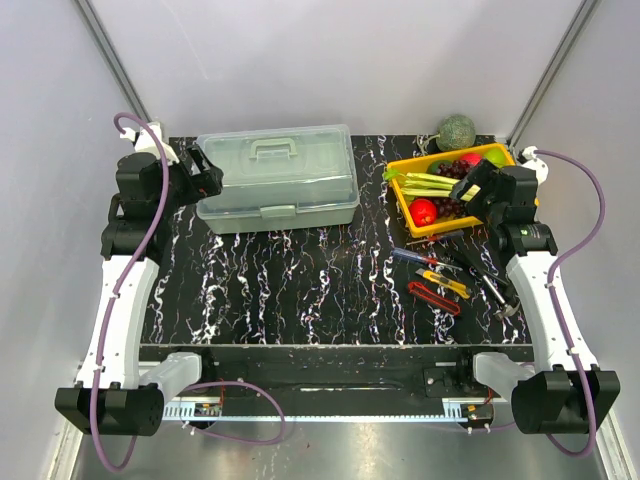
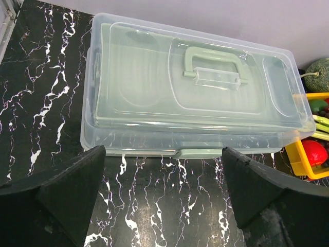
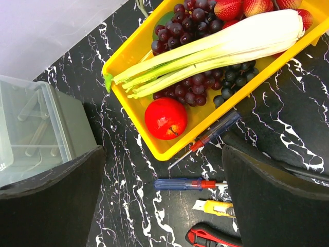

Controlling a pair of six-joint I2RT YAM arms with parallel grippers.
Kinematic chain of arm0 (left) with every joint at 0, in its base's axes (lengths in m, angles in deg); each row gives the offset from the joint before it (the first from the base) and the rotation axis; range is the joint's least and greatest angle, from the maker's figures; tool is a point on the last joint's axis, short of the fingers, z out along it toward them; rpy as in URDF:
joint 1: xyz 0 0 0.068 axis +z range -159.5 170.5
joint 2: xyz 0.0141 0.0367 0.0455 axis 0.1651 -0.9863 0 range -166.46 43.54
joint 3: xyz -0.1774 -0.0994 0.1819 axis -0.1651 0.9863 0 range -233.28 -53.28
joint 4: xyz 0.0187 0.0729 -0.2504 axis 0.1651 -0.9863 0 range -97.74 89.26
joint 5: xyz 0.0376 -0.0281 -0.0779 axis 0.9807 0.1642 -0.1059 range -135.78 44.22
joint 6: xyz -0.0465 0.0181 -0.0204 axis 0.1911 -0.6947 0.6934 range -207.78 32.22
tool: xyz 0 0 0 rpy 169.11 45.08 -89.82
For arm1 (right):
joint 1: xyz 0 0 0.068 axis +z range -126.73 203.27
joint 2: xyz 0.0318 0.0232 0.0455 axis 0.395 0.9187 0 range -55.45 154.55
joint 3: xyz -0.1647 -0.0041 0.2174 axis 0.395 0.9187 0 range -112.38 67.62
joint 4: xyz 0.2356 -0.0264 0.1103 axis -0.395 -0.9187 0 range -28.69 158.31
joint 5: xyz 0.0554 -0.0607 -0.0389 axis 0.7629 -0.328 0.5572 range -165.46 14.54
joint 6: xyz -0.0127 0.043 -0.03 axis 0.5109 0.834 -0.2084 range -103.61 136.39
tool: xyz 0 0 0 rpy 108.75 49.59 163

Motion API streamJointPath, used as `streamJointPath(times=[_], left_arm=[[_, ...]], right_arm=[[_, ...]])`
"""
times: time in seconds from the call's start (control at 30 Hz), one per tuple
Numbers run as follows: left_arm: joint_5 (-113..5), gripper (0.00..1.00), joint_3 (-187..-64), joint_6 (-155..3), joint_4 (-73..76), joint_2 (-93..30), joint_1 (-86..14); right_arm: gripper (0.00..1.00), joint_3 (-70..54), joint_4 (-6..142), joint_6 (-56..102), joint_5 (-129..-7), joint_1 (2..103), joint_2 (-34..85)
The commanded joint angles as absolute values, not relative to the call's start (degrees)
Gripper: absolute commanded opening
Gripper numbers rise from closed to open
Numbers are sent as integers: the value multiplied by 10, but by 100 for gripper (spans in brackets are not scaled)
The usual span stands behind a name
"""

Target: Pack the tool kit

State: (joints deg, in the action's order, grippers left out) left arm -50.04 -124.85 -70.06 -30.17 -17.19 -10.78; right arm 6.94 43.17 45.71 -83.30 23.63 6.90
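Left wrist view puts the toolbox [image 2: 193, 87] straight ahead of your left gripper [image 2: 163, 164], just past the fingertips, with its long front wall facing the hand. Its clear lid is down, the handle [image 2: 213, 59] lies flat on top, and the green front latch [image 2: 198, 153] sits in line with the gap between the two fingers [image 2: 72, 190]. Those fingers are spread wide and have nothing between them but the black marbled table [image 2: 46, 103].

On your right, the right gripper [image 3: 163, 170] is also spread wide and carries nothing. It hangs over the loose tools. Below the gap between its fingers lie a blue-handled screwdriver [image 3: 180, 183], a yellow utility knife [image 3: 218, 207] and, nearest the wrist, a red utility knife [image 3: 213, 236]. A second screwdriver with a clear handle [image 3: 211, 135] lies just ahead, its handle touching the near wall of the yellow tray [image 3: 128, 62]. That tray sits ahead of the fingertips and holds a red apple [image 3: 165, 118], dark grapes [image 3: 198, 20], pale green stalks [image 3: 216, 46] and strawberries [image 3: 229, 7]. One end of the toolbox shows past the finger on the left of that view.

From the top external camera, you can see a black-handled hammer [image 1: 490, 282] lying beside the knives, close under the right arm, and all these tools are well apart from the toolbox.
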Motion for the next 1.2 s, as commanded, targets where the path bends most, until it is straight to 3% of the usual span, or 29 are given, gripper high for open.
streamJointPath(times=[0.0, 0.4, 0.7, 1.0, 1.17], left_arm=[[-507, 99, -1255, -691, -259, -162, -107], [-416, 99, -1248, -698, -239, -175, -106], [-484, 99, -1319, -671, -274, -289, -99], [-478, 99, -1340, -604, -231, -359, -60], [-543, 99, -1336, -568, -188, -402, -20]], right_arm=[[99, 66, 438, 434, -810, 236, 61], [99, 65, 499, 394, -655, 236, 69], [99, 27, 606, 471, -502, 248, 171], [99, -85, 654, 454, -547, 367, 317], [98, -166, 678, 447, -563, 393, 419]])
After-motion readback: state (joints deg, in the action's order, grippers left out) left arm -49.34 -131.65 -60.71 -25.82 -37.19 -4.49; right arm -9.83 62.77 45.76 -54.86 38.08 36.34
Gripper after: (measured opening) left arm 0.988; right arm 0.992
